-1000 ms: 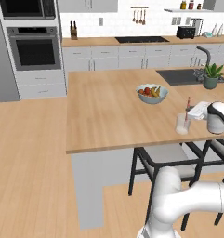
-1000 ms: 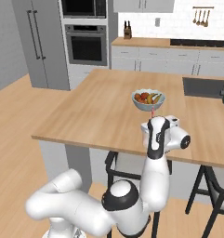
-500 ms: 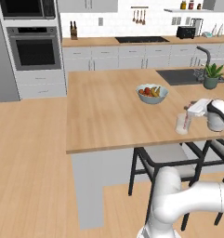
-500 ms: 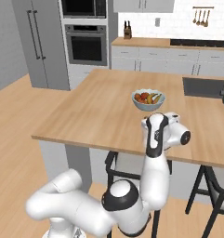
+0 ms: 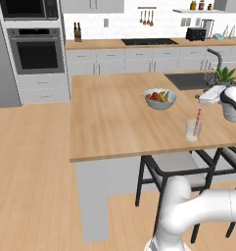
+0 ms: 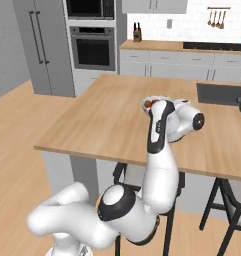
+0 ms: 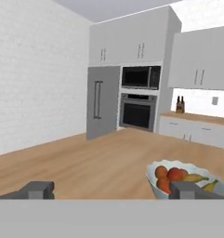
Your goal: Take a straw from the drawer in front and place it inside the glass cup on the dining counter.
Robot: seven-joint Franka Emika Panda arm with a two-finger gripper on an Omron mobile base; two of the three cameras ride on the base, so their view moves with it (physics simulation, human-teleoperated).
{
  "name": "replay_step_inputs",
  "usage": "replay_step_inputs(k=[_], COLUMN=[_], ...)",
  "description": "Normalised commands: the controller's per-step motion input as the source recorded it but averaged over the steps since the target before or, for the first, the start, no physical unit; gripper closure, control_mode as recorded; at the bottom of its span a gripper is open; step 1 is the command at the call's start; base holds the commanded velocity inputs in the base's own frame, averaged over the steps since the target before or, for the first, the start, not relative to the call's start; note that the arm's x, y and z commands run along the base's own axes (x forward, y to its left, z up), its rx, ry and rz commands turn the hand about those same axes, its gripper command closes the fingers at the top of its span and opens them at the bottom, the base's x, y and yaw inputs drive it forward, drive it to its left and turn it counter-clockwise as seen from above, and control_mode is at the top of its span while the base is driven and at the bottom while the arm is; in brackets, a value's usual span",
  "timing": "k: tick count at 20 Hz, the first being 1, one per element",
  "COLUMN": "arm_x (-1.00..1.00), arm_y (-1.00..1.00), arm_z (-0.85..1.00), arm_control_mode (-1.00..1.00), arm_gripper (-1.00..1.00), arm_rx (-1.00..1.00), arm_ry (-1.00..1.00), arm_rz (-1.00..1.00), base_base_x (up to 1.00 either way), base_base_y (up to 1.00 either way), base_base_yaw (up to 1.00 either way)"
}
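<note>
With the gripper [image 7: 111,190] spread wide and empty, we judge the straw [image 5: 198,117], standing tilted in the glass cup [image 5: 192,130] on the dining counter [image 5: 114,117], light, stiff, slippery; any regrasp belongs mid-shaft.

The straw [image 5: 198,117] is red with white stripes. The cup [image 5: 192,131] is clear. The bench [image 5: 114,117] is light wood. The bowl [image 5: 160,98] is pale blue.

Arm hides fruit bowl [image 6: 151,103] (mostly).
</note>
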Motion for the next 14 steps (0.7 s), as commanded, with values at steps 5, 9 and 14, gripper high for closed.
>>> replay_step_inputs(k=[5,9,14], arm_x=[-0.61,-0.37,-0.32], arm_y=[0.90,1.00,1.00], arm_z=[1.00,0.82,0.56], arm_control_mode=[-1.00,-1.00,-1.00], arm_gripper=[-1.00,-1.00,-1.00], arm_rx=[-0.26,-0.39,-0.43], arm_ry=[0.10,0.30,0.33], arm_rz=[0.00,0.00,0.00], base_base_x=[0.00,0.00,0.00], base_base_y=[0.00,0.00,0.00], base_base_yaw=[0.00,0.00,0.00])
